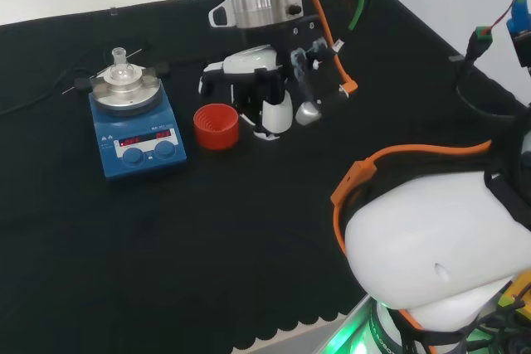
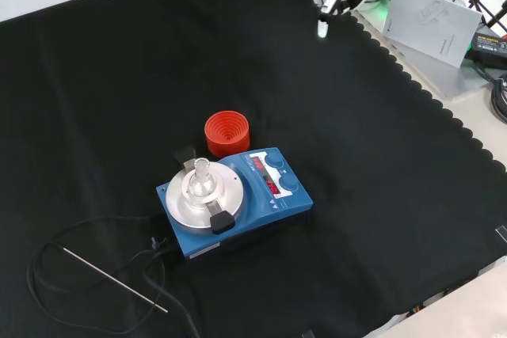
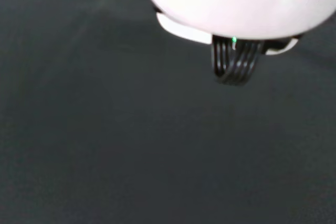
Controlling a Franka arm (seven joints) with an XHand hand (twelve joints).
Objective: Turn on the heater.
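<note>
No text, label or number can be read. The blue box-shaped heater with a round metal top plate (image 1: 137, 130) has a red lit display on its front panel (image 2: 266, 176), its characters too small to make out.

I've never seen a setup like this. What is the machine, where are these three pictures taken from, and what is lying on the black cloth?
It is one white robot arm ending in a black and white hand with fingers, relaxed and holding nothing. One camera looks over the arm from behind, one looks down from the front, one sits at the wrist, seeing bare cloth. On the cloth stands a blue heater with a round metal plate carrying a small clear glass vessel, red displays and two knobs. Beside it sits a red ribbed ring, a flask stand. A thin rod lies near the heater's cable.
</note>
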